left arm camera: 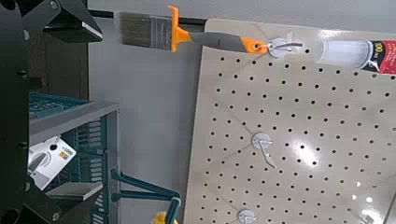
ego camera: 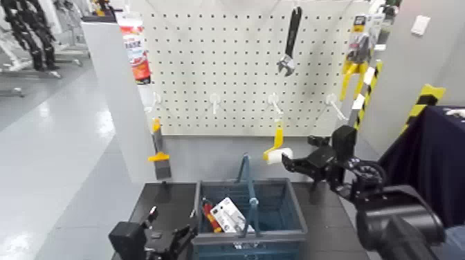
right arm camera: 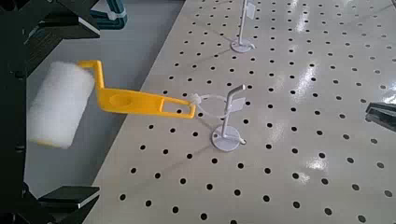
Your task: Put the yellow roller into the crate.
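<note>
The yellow roller (ego camera: 277,146) hangs by its bent handle from a white hook (right arm camera: 224,110) on the pegboard, with its white sleeve (right arm camera: 60,103) at the bottom. My right gripper (ego camera: 289,160) is open at the sleeve. In the right wrist view its two fingers (right arm camera: 58,21) stand on either side of the sleeve without touching it. The crate (ego camera: 290,207) sits on the dark table below, its blue handle (ego camera: 247,181) upright. My left gripper (ego camera: 166,231) is open and empty, low at the crate's left side, and the crate's wall (left arm camera: 79,140) shows in its wrist view.
A black wrench (ego camera: 292,38), a yellow-and-black tool (ego camera: 356,62), a tube (ego camera: 135,48) and an orange-handled brush (ego camera: 158,149) hang on or beside the pegboard (ego camera: 228,76). A packaged item (ego camera: 227,214) and a red tool (ego camera: 209,216) lie in the crate. A dark cloth-covered stand (ego camera: 436,159) is at the right.
</note>
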`<move>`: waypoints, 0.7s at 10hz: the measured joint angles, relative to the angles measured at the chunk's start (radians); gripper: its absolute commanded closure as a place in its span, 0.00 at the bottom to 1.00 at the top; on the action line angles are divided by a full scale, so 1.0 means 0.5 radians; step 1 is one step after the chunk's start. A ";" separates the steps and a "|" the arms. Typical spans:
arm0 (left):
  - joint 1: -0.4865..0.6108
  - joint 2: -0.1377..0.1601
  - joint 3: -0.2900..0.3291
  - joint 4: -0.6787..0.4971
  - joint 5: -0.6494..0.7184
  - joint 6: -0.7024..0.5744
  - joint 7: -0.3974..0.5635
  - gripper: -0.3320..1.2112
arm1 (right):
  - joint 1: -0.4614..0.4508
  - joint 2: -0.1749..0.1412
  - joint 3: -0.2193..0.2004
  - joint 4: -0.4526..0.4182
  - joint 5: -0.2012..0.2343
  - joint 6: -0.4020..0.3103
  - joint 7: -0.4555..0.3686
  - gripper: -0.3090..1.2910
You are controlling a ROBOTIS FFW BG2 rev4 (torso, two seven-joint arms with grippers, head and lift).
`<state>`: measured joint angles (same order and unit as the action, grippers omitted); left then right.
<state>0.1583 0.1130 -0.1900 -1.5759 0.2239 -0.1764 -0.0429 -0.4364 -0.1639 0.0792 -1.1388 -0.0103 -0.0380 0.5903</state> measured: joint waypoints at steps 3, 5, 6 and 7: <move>-0.013 0.000 -0.007 0.004 0.000 -0.002 0.000 0.33 | -0.181 0.037 0.038 0.292 -0.011 -0.130 0.040 0.27; -0.024 -0.001 -0.016 0.010 0.000 -0.006 0.000 0.33 | -0.296 0.070 0.041 0.493 -0.013 -0.221 0.077 0.27; -0.029 -0.001 -0.022 0.013 0.000 -0.009 0.000 0.33 | -0.347 0.084 0.042 0.581 -0.013 -0.262 0.083 0.27; -0.033 -0.001 -0.026 0.016 0.000 -0.009 0.000 0.33 | -0.394 0.096 0.043 0.660 -0.013 -0.298 0.085 0.27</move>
<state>0.1419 0.1126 -0.2028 -1.5680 0.2239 -0.1810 -0.0429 -0.6332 -0.1157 0.1008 -0.8089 -0.0169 -0.1870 0.6326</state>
